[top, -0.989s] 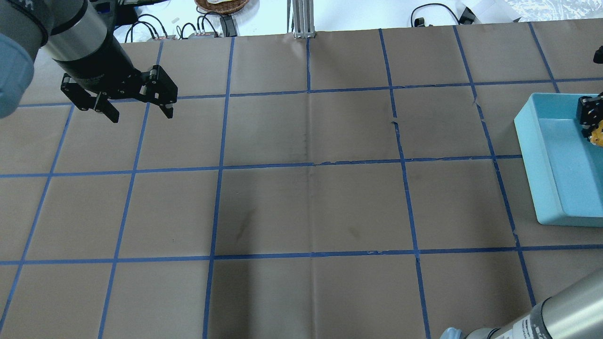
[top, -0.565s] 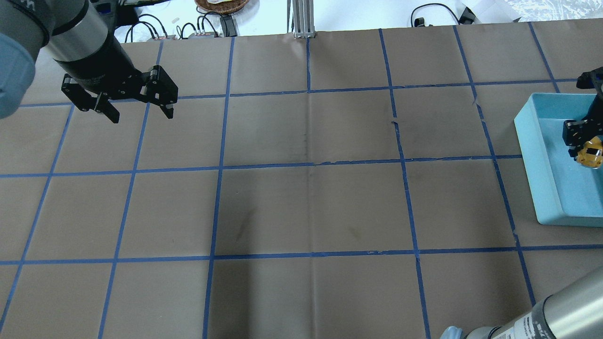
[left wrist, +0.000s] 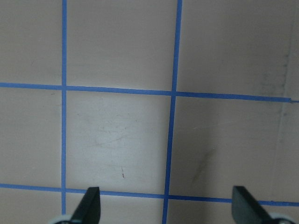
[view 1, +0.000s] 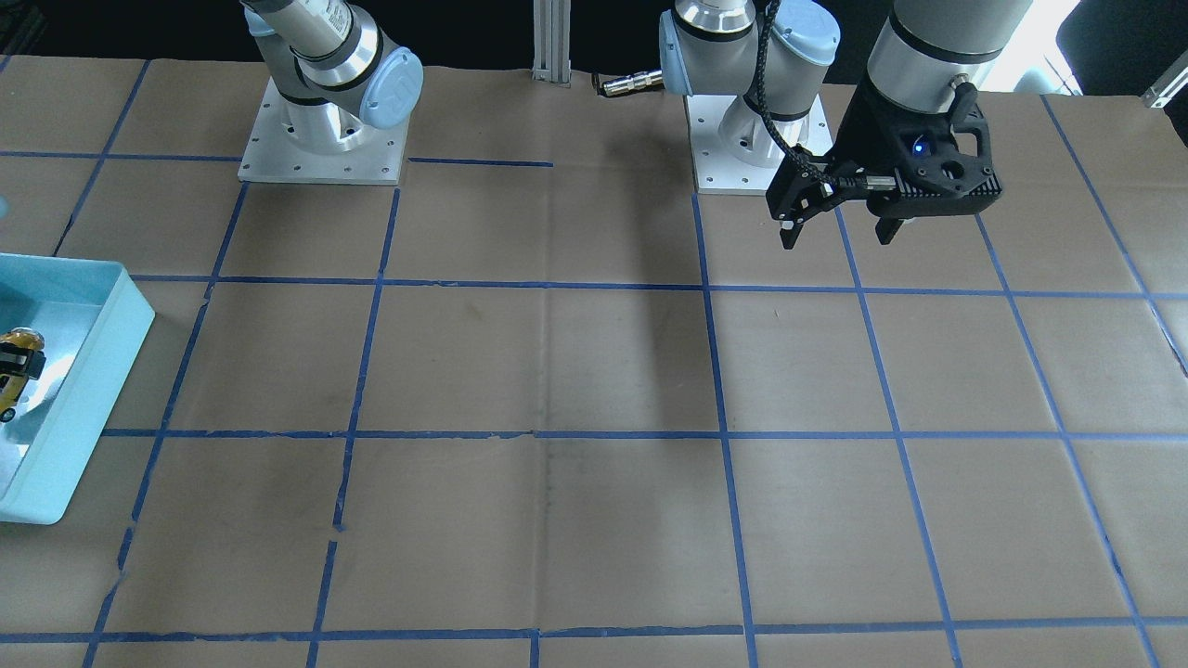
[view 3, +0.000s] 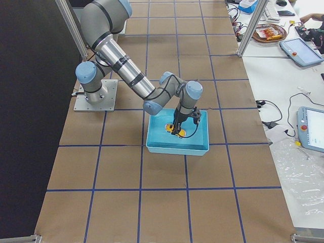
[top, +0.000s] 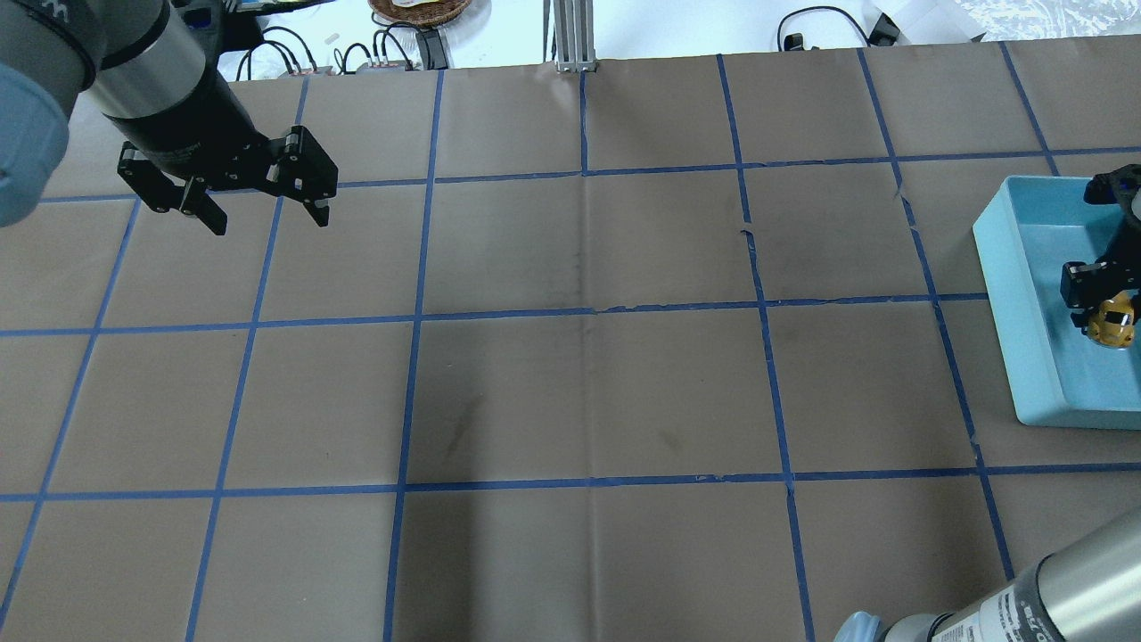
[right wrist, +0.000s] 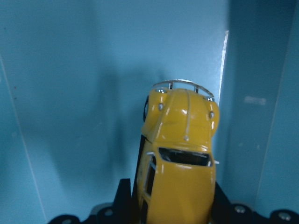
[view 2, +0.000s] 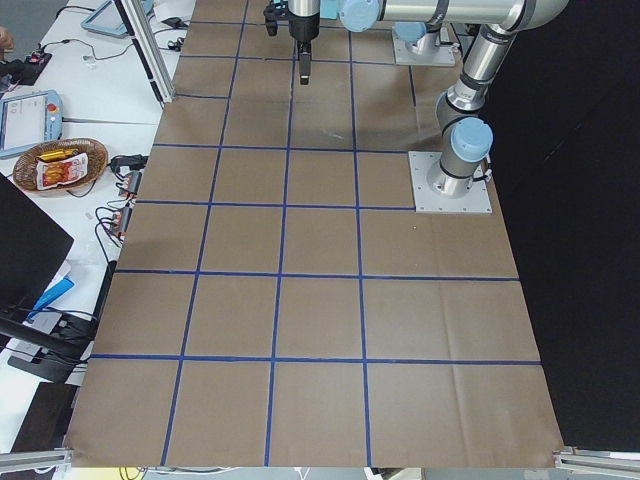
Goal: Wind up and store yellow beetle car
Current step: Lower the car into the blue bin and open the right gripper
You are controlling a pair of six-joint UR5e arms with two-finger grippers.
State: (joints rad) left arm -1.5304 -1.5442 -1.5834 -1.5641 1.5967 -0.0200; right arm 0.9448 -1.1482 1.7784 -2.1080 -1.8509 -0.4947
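The yellow beetle car [top: 1108, 323] is held in my right gripper [top: 1104, 303], roof up, inside the light blue bin [top: 1025, 339] at the table's right end. The right wrist view shows the car [right wrist: 180, 154] clamped between the black fingers just above the bin floor [right wrist: 70, 93]. The car also shows in the exterior right view [view 3: 175, 129] and in the front-facing view [view 1: 7, 390]. My left gripper [top: 267, 218] is open and empty, hovering over the far left of the table; it also shows in the front-facing view [view 1: 837, 237].
Brown paper with a blue tape grid [top: 588, 312] covers the table. The bin's walls [view 3: 177, 148] surround the right gripper. Cables and a basket [top: 419, 9] lie beyond the far edge.
My right gripper has moved with the car toward the robot's side of the bin, further in from the view's edge. The left arm has barely moved.
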